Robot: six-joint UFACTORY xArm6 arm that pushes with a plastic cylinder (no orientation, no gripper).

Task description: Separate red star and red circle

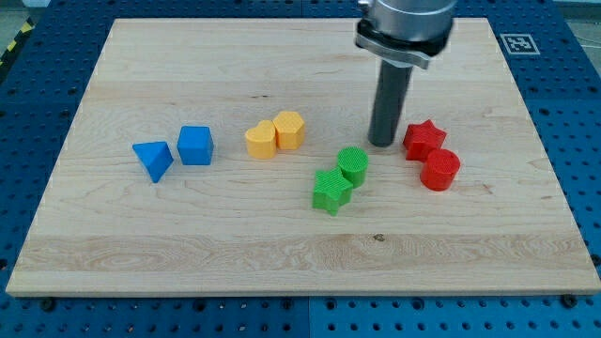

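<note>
Red pair in contact
My tip (382, 144) rests just left of the red plastic star (423, 139), which touches the red plastic circle (439, 170); no fingers fitted

A robotics laboratory bench is indicated: a pale wooden board (282, 244) is laid on a blue perforated metal table (573, 113), and a black-and-white fiducial marker (516, 42) is fixed at the board's top-right corner.

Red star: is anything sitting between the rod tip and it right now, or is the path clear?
Nothing visible stands between them. My tip sits just to the view's left of the red star, with only bare board in the narrow gap. The red circle touches the star on its lower right, away from the tip.
</note>
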